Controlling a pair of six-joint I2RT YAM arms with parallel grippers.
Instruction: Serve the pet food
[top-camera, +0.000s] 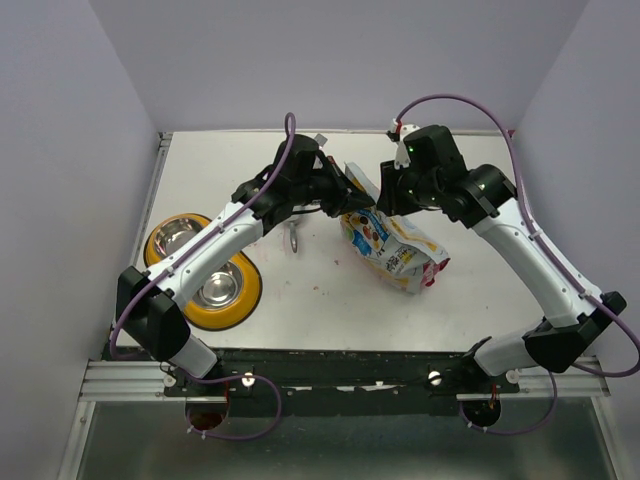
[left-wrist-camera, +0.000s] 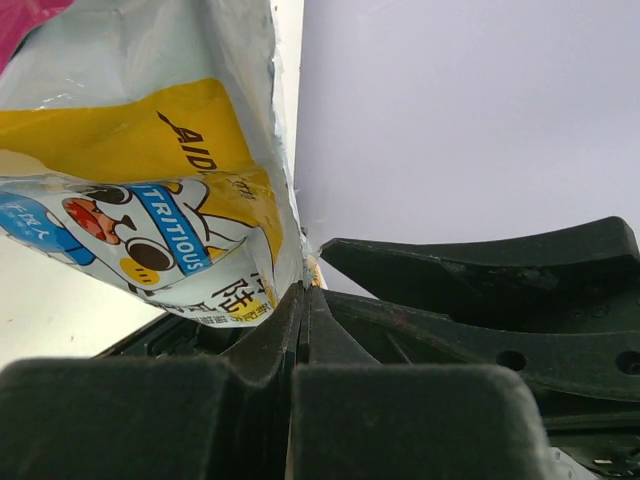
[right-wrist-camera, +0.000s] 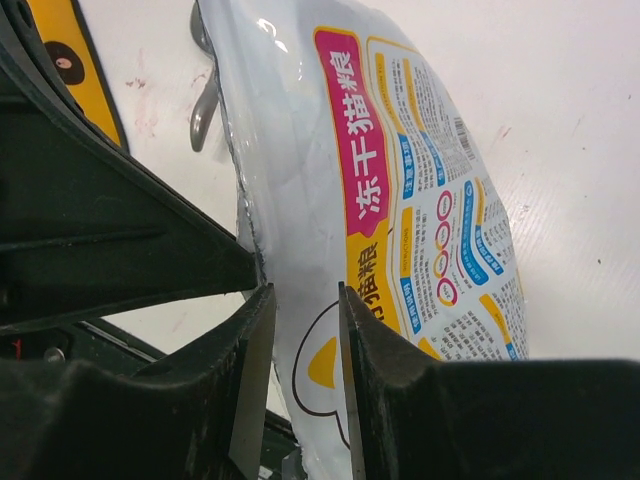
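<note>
The pet food is hidden inside its yellow-white cartoon-printed bag (top-camera: 396, 246), which lies tilted mid-table with its top edge lifted. My left gripper (top-camera: 352, 197) is shut on that top edge; in the left wrist view the jaws (left-wrist-camera: 303, 290) pinch the bag's (left-wrist-camera: 150, 170) seam. My right gripper (top-camera: 392, 197) faces it from the right. In the right wrist view its fingers (right-wrist-camera: 305, 300) stand apart, with the bag's (right-wrist-camera: 400, 200) upper panel between them.
A yellow double-bowl feeder (top-camera: 212, 322) with two steel bowls sits at the table's left front. A silver metal scoop (top-camera: 293, 238) lies between feeder and bag, and its handle (right-wrist-camera: 205, 100) shows in the right wrist view. Purple walls enclose the table.
</note>
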